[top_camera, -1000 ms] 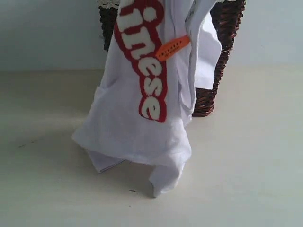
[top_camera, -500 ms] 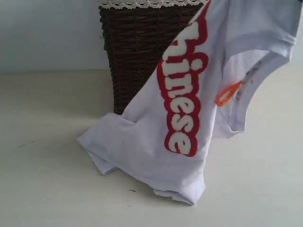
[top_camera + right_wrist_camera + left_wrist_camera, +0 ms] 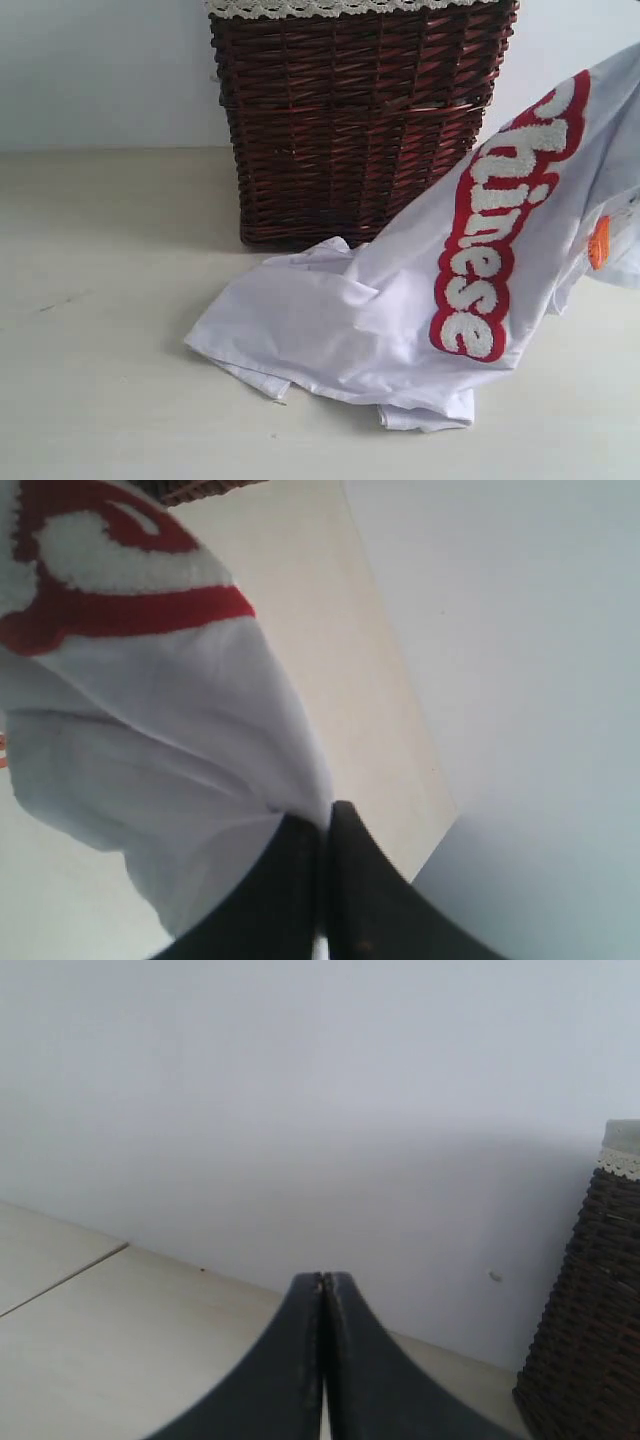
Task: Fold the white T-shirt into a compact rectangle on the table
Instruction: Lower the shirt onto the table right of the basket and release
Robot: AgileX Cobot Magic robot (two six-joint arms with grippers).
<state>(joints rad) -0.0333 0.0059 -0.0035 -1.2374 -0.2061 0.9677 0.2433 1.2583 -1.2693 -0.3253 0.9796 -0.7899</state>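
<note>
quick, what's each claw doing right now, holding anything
left claw: closed, holding nothing
right claw: closed on the white T-shirt, fabric pinched at its tips

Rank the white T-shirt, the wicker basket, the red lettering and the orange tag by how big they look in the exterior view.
1. white T-shirt and wicker basket: they look about alike and both are cropped by the frame, so no ranking.
2. red lettering
3. orange tag, smallest
</note>
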